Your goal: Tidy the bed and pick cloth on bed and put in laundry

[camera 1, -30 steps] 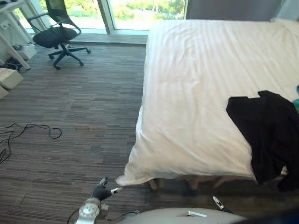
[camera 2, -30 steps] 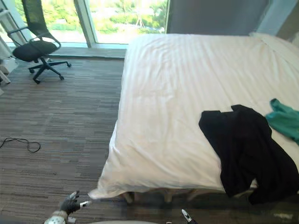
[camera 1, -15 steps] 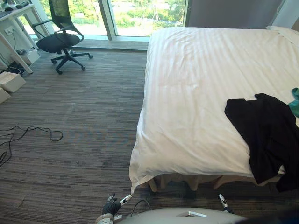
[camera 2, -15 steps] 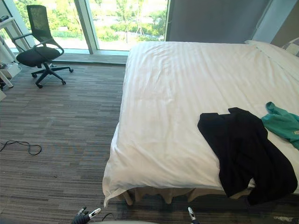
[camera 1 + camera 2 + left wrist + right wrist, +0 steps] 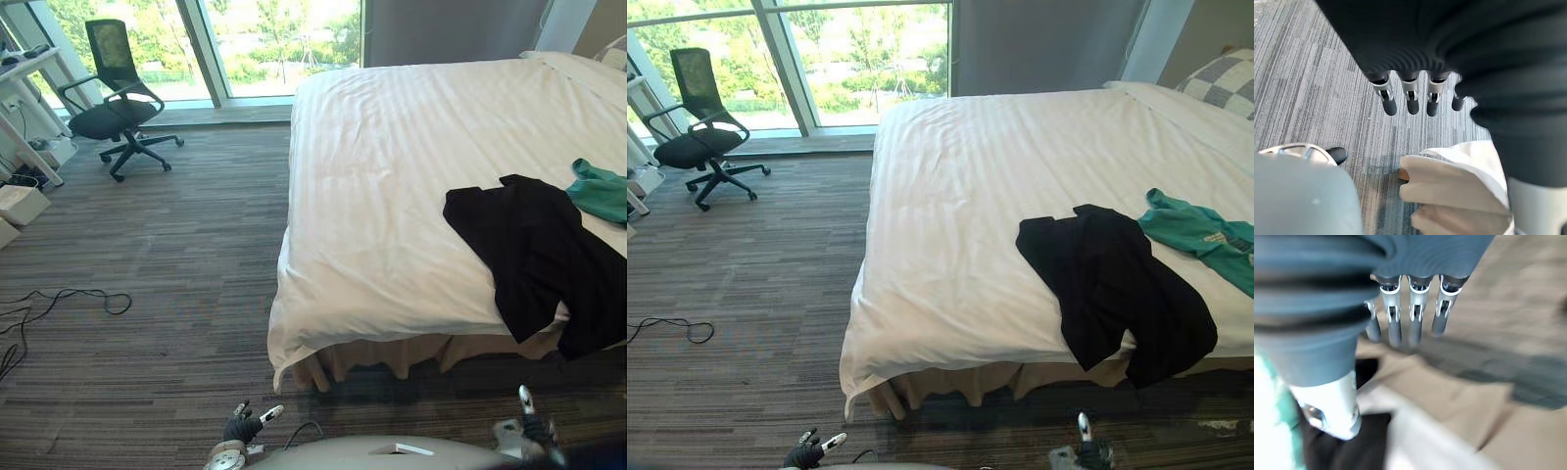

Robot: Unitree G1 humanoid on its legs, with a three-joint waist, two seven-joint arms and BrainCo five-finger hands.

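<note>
A black cloth [image 5: 534, 255] lies crumpled on the white-sheeted bed [image 5: 392, 147], draped over its near edge at the right. A teal cloth [image 5: 600, 191] lies just beyond it, touching it. My left hand [image 5: 240, 428] is low over the carpet in front of the bed's near left corner, fingers [image 5: 1410, 98] straight and holding nothing; the sheet corner [image 5: 1464, 156] hangs past them. My right hand [image 5: 529, 426] is low by the bed's foot under the black cloth, fingers [image 5: 1415, 318] straight and empty.
A black office chair [image 5: 113, 108] stands by the windows at the far left, next to a white desk [image 5: 20, 73]. A checked pillow [image 5: 1225, 78] rests at the bed's far right. Striped carpet [image 5: 147, 255] stretches to the left of the bed.
The sheet corner, pulled out toward my left hand a second ago, now hangs down at the bed's corner. The camera has shifted right, and my right hand has moved up and to the right.
</note>
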